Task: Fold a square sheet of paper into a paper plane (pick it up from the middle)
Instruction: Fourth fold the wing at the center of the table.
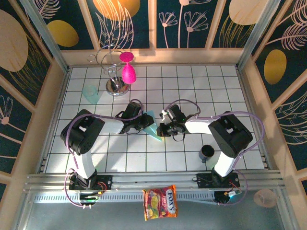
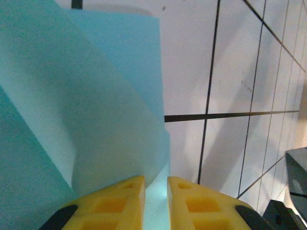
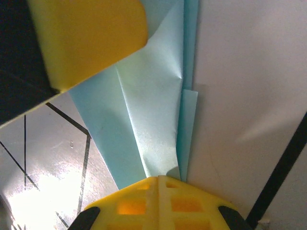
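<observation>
White gridded table point(image 1: 192, 81) inside floral-patterned walls point(image 1: 134, 24).

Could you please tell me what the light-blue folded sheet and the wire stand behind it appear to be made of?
The folded sheet looks like thin matte paper: crisp creases, layered edges, little gloss. The stand is probably polished metal: slim silvery wire loops and a shiny round base catching reflections.

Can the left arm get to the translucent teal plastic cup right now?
Probably not at once. The tiles toward the translucent teal cup look free, but the left gripper is partly open at the folded light-blue paper, which the right gripper grips; it would need to move clear first.
</observation>
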Tool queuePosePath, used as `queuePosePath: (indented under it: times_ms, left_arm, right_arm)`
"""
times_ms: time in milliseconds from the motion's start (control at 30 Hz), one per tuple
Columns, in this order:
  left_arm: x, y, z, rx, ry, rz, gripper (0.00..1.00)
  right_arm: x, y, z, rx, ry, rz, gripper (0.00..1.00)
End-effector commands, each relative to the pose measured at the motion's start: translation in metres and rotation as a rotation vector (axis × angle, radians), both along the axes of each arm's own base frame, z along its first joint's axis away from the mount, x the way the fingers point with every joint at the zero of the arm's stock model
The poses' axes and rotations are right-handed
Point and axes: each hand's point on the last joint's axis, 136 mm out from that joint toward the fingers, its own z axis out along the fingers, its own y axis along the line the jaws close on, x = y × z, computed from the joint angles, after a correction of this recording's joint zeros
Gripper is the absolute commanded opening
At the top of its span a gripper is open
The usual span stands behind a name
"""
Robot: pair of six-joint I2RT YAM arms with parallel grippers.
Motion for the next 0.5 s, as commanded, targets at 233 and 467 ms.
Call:
queuePosePath:
  times_ms: [233,467]
  left_arm:
    - [-0.010,0.004,0.045,-0.059,-0.095,0.025,0.20]
    - [-0.030,-0.012,0.029,-0.062,-0.041,-0.043,0.13]
  right_arm:
    - [-0.005,-0.015,-0.024,-0.109,0.065,-0.042,0.03]
    - [-0.006,-0.016,-0.027,-0.119,0.081,-0.045,0.02]
